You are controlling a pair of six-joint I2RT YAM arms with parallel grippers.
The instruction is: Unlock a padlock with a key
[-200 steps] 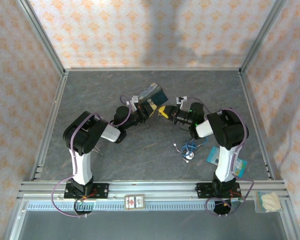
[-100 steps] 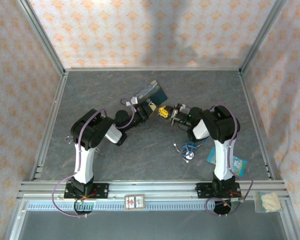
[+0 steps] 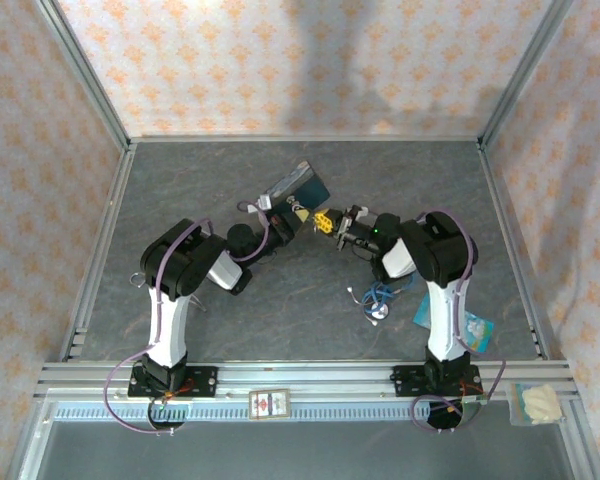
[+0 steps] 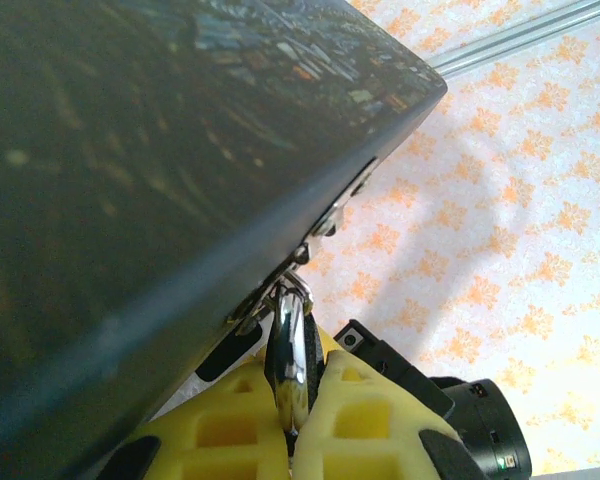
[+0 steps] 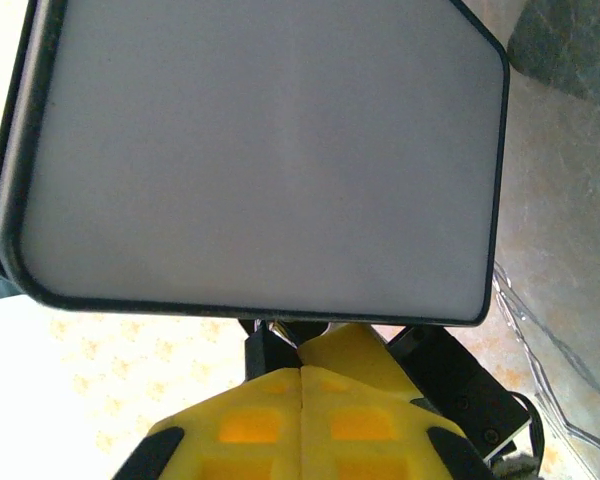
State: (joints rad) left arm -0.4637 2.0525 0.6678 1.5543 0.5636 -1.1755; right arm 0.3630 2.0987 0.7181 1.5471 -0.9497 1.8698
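Pinching the padlock (image 4: 288, 350) at the box (image 4: 130, 150), left gripper (image 3: 299, 213) clamps tight; right gripper (image 3: 324, 222), 3 o'clock of it, is shut, key indiscernible. Hold padlock rigid; insert squarely.

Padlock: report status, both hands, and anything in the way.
Left hand shut on padlock, hung on painted box. Right hand shut beside box, key grip unconfirmed. Coiled cord lies well clear.

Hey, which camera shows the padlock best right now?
Left wrist: the padlock sits close up between the jaws of the left gripper, its shackle hooked to the painted box. In the top view it is a tiny speck beside the box. The right wrist camera faces the box's pale side.
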